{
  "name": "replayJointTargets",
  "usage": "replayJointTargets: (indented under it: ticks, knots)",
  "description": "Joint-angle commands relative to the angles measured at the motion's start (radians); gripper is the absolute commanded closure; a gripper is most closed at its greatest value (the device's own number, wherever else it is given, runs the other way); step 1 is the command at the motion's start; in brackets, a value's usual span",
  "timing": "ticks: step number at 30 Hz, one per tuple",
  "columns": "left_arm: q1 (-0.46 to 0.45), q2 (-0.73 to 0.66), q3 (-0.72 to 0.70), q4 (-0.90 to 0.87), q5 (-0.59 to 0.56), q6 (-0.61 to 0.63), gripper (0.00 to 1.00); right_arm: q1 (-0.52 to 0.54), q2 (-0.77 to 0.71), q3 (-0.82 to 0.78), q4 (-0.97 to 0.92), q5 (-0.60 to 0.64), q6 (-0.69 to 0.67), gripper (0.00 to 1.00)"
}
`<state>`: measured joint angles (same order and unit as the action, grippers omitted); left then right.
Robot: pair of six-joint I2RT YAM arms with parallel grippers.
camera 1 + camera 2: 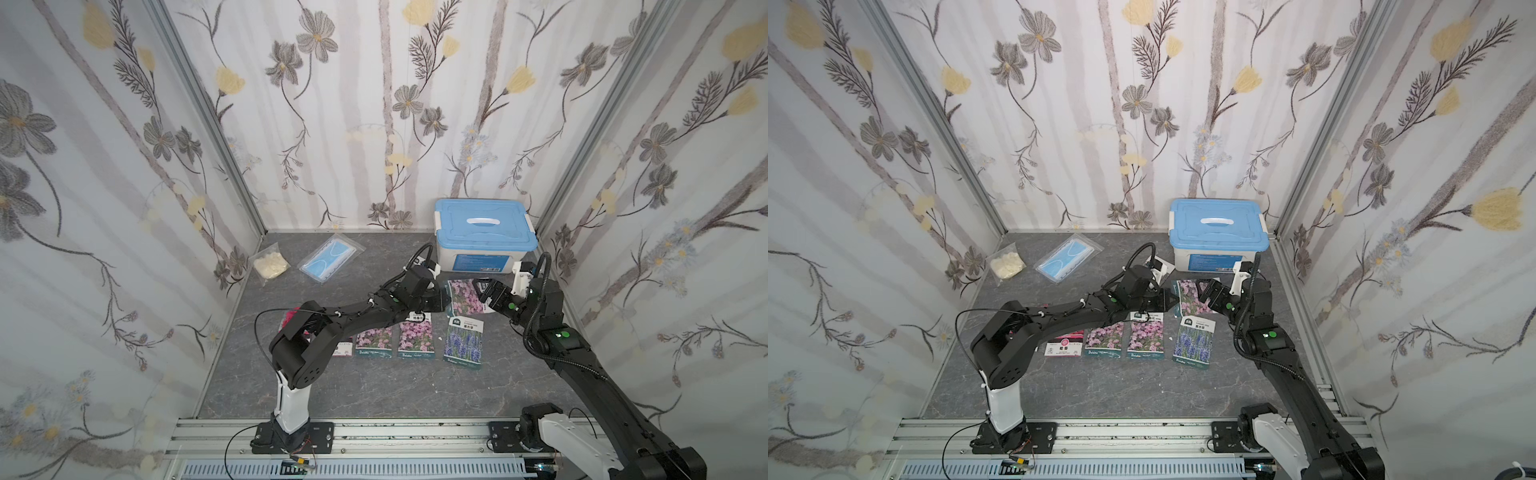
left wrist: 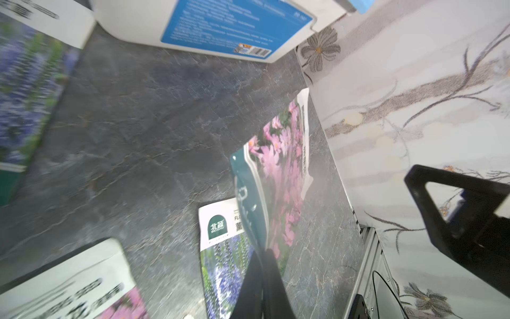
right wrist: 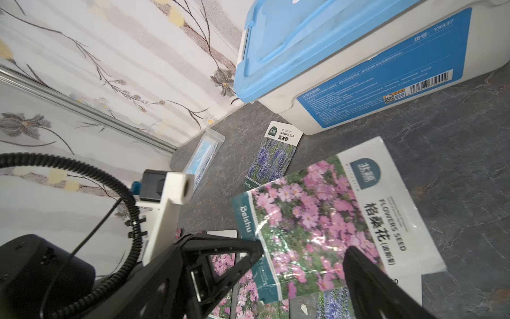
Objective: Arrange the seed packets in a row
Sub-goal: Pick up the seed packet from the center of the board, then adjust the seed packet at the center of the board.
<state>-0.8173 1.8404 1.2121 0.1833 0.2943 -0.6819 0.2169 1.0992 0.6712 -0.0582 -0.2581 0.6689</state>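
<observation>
Before the blue-lidded box (image 1: 484, 232), the left hand (image 2: 263, 259) pinches a pink-flower seed packet (image 3: 317, 221); the right hand (image 3: 303, 250) gapes open nearby

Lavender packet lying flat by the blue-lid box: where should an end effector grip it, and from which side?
Probably the teal bottom edge of the lavender packet, coming in low from the open side, away from the box. It lies flat, so only an edge can be pinched. Its white label end sits close to the blue-lid box, which crowds any approach from there.
</observation>
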Motion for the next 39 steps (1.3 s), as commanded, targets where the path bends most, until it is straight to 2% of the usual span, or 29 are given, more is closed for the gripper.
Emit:
replayJointTargets:
  ticks: [1, 6, 12, 15, 20, 24, 28, 32, 35, 37, 39]
  knots:
    - [0.041, -0.119, -0.102, 0.027, -0.071, -0.038, 1.0, 0.032, 0.01, -0.024, 0.002, -0.025, 0.006, 0.07]
    - [0.128, -0.344, -0.246, -0.077, -0.147, -0.031, 1.0, 0.12, 0.095, -0.088, 0.065, -0.015, 0.039, 0.06]
    - [0.224, -0.568, -0.314, -0.257, -0.235, 0.004, 1.0, 0.162, 0.168, -0.162, 0.104, 0.004, 0.057, 0.05]
    - [0.27, -0.633, -0.336, -0.301, -0.244, 0.007, 1.0, 0.182, 0.215, -0.189, 0.146, -0.031, 0.074, 0.05]
    - [0.3, -0.655, -0.347, -0.313, -0.237, 0.008, 1.0, 0.224, 0.338, -0.214, 0.25, -0.101, 0.128, 0.05]
    - [0.301, -0.632, -0.337, -0.299, -0.22, 0.008, 1.0, 0.218, 0.389, -0.225, 0.262, -0.097, 0.162, 0.04]
    - [0.3, -0.609, -0.331, -0.275, -0.199, 0.005, 1.0, 0.167, 0.314, -0.225, 0.141, 0.007, 0.168, 0.03]
    - [0.301, -0.585, -0.332, -0.251, -0.191, 0.004, 1.0, 0.042, 0.177, -0.237, 0.019, 0.087, 0.172, 0.03]
    - [0.301, -0.549, -0.33, -0.228, -0.177, -0.003, 1.0, -0.009, 0.062, -0.234, -0.042, 0.162, 0.16, 0.03]
    - [0.3, -0.531, -0.331, -0.212, -0.167, -0.007, 1.0, -0.008, 0.032, -0.215, -0.028, 0.136, 0.136, 0.03]
    - [0.299, -0.518, -0.332, -0.201, -0.159, -0.008, 1.0, 0.005, 0.078, -0.184, 0.01, 0.03, 0.108, 0.02]
